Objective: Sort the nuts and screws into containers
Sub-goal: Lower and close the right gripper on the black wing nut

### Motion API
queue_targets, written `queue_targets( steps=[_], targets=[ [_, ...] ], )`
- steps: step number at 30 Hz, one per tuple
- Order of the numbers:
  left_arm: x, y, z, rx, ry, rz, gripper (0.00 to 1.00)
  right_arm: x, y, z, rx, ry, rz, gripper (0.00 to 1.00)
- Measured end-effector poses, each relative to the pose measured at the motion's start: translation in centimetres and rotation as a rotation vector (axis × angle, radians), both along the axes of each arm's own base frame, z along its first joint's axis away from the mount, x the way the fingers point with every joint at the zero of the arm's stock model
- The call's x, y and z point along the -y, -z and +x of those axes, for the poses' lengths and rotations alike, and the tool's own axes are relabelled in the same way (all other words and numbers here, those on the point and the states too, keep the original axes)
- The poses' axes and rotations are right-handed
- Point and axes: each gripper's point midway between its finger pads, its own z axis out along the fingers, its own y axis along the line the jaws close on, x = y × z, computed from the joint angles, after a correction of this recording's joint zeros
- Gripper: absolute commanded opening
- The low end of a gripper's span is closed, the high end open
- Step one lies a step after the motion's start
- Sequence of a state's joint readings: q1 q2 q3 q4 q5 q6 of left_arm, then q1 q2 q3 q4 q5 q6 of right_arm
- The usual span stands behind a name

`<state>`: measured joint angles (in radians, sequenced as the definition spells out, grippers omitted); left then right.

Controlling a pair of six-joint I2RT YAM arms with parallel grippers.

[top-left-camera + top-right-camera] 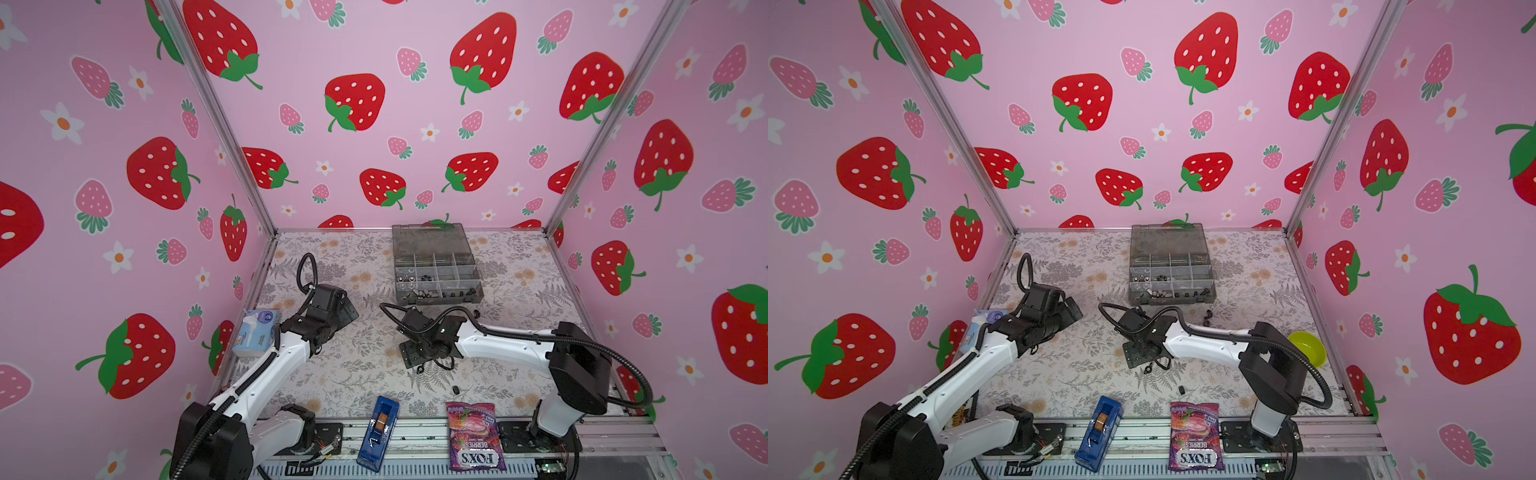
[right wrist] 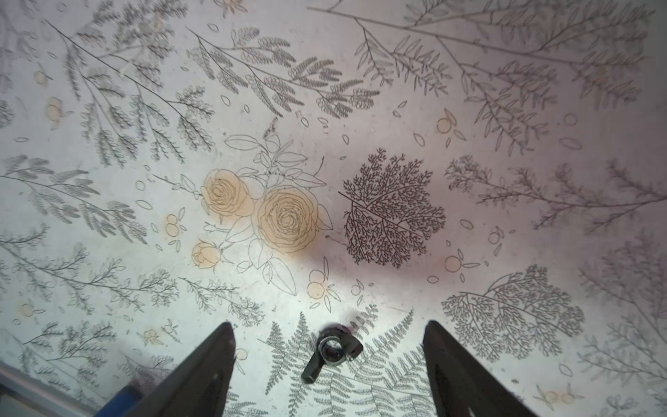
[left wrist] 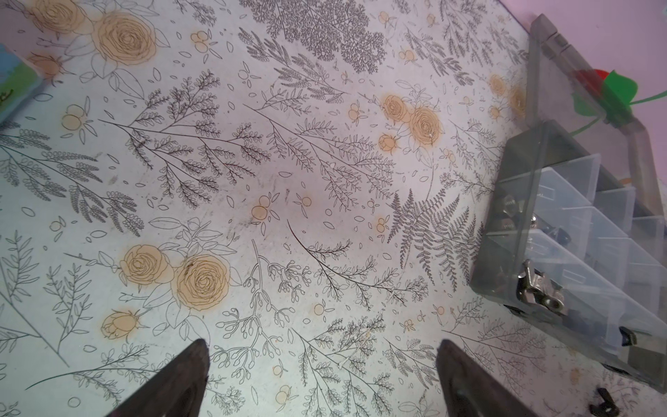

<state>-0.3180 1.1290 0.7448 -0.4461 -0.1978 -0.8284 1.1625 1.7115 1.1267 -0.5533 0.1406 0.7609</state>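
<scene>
Your right gripper (image 2: 328, 325) gapes wide and empty astride the black wing nut (image 2: 331, 352); close off-centre and one finger could flick it away.

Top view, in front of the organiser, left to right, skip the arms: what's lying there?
tissue box → blue narrow box → black wing nut → purple candy bag. The small black piece overlaps the bag's span sideways, so it is left out.
</scene>
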Motion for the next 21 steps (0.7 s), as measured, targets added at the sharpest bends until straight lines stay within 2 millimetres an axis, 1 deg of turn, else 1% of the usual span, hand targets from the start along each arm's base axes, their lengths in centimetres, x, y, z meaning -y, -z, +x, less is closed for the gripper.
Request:
queue_targets(
  steps=[3,7,11,15,21],
  targets=[
    [-0.1,0.0,0.0,-0.002,-0.006,-0.001,0.99,0.3,0.9,-0.3,-0.013,-0.004,-0.031,0.88],
    [-0.1,0.1,0.0,-0.003,-0.008,-0.001,0.99,0.8,1.9,-0.7,-0.027,-0.006,-0.061,0.85],
    [-0.1,0.4,0.0,-0.014,-0.01,0.002,0.99,2.0,3.2,-1.5,-0.051,-0.007,-0.104,0.81],
    [-0.2,0.6,0.0,-0.021,-0.011,0.004,0.99,3.2,4.1,-2.2,-0.076,-0.003,-0.141,0.78],
    [-0.2,0.6,0.0,-0.021,-0.012,0.004,0.99,4.2,4.2,-2.8,-0.089,0.009,-0.144,0.65]
  ],
)
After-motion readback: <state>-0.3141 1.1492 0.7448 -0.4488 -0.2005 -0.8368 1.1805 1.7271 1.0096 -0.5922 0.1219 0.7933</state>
